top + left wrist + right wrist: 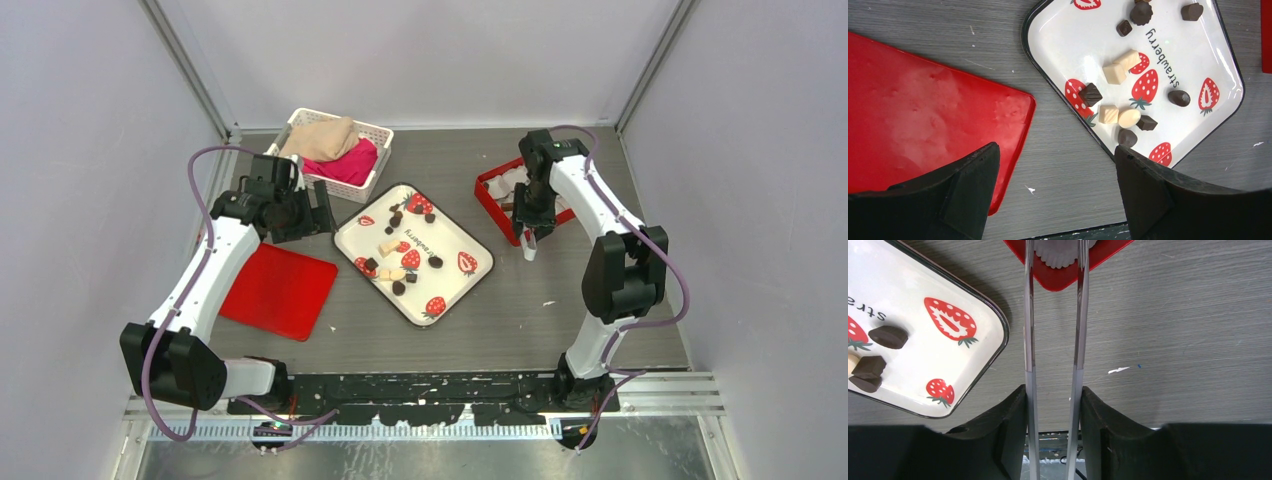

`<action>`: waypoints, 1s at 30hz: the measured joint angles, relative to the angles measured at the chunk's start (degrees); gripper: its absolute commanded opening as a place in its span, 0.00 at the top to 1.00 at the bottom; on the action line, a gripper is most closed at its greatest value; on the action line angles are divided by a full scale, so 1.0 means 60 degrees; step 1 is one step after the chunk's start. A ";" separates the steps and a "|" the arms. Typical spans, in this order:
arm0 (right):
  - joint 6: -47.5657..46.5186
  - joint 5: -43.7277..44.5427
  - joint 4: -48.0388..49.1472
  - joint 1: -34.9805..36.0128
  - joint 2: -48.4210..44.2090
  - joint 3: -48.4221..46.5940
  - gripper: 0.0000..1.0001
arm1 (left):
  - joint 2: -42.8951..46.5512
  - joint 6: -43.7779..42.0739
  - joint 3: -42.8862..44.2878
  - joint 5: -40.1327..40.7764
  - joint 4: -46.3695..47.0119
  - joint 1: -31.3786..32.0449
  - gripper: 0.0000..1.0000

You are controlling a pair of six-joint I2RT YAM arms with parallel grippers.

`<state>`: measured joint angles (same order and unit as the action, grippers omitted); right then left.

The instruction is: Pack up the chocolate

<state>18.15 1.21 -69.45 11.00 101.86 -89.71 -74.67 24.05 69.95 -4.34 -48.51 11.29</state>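
The only writing to be read is the word "strawberry" (1163, 59), printed in dark letters across a white tray (447, 285) with a dark rim and red strawberry pictures. No brand shows anywhere.

The chocolate (1090, 94) lies loose on this tray, in the middle of the table (520, 310). Small dark pieces are scattered over it, some rounded and some squarish, and a few sit on the strawberry pictures. Among them lie four cream-coloured pieces (1114, 73), some touching each other.

The left gripper (1054, 155) hangs over the table between the tray and a flat red lid (280, 290), its jaws spread wide and grasping nothing. The lid lies just left of the tray, not touching it.

The right gripper (1053, 402) is clamped on a pair of metal tongs (1029, 315), one arm pressed by each finger. The arms of the tongs stand apart and reach out over the corner of a red box (1048, 277), where a white fluted paper cup (1058, 255) sits. In the top view the right arm covers part of this box, so its inside is mostly hidden. The box stands right of the tray, apart from it.

At the back left a white basket (375, 132) holds a beige cloth (320, 138) and a pink cloth (352, 165).
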 measured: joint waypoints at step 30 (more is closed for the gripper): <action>0.0335 -0.0404 -0.0696 0.3738 0.0204 -0.2215 0.70 | 0.0109 0.0000 0.0000 -0.0036 0.0007 0.0000 0.15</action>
<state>20.16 -1.21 -73.63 33.43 103.09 -103.00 -74.02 24.05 69.95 -4.56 -48.47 11.29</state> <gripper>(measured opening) 0.301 0.852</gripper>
